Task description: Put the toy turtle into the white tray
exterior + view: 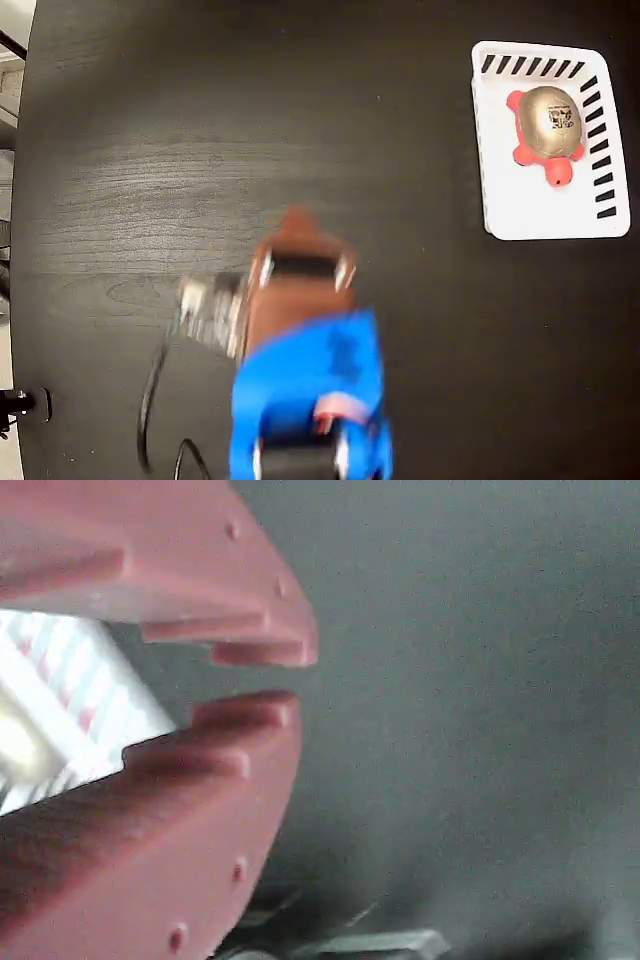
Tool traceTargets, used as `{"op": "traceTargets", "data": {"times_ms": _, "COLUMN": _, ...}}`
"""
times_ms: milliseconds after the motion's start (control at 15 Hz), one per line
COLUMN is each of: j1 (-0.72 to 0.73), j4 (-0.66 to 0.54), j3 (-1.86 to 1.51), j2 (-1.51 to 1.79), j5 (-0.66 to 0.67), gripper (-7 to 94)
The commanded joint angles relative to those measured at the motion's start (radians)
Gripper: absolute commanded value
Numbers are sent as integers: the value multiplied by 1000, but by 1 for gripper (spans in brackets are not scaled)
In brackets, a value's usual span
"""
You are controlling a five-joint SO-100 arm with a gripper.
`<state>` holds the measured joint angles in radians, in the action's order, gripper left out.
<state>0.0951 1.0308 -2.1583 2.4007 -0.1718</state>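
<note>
The toy turtle (548, 124) lay inside the white tray (540, 215) near the worktop's (200, 130) far right corner, while the pincer (270, 678), empty with fingers almost together, hung well apart over the middle of the worktop

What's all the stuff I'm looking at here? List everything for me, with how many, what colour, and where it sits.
toy turtle: one, gold-tan shell with a small label, red-pink head and feet, lying in the upper half of the tray in the fixed view.
white tray: one, white with dark slanted slots along its top and right sides, at the upper right of the table.
table: one, black with a wood grain, filling most of the fixed view.
cable: one, black, trailing at the lower left beside the arm.
arm: one, blue and reddish-brown, blurred, at bottom centre of the fixed view.
fingers: two, reddish-brown, tips slightly apart with nothing between them, in the wrist view.
</note>
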Motion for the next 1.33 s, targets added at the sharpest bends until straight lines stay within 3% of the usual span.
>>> {"op": "traceTargets", "data": {"times_ms": 0, "j1": 21, "j4": 18, "j3": -209, "j2": 282, "j5": 9, "gripper": 0}}
{"op": "traceTargets", "data": {"times_ms": 400, "j1": -9, "j4": 103, "j3": -577, "j2": 666, "j5": 51, "gripper": 0}}
{"op": "traceTargets", "data": {"times_ms": 933, "j1": -35, "j4": 319, "j3": -703, "j2": 945, "j5": 67, "gripper": 0}}
{"op": "traceTargets", "data": {"times_ms": 1267, "j1": -67, "j4": 318, "j3": -739, "j2": 966, "j5": 74, "gripper": 0}}
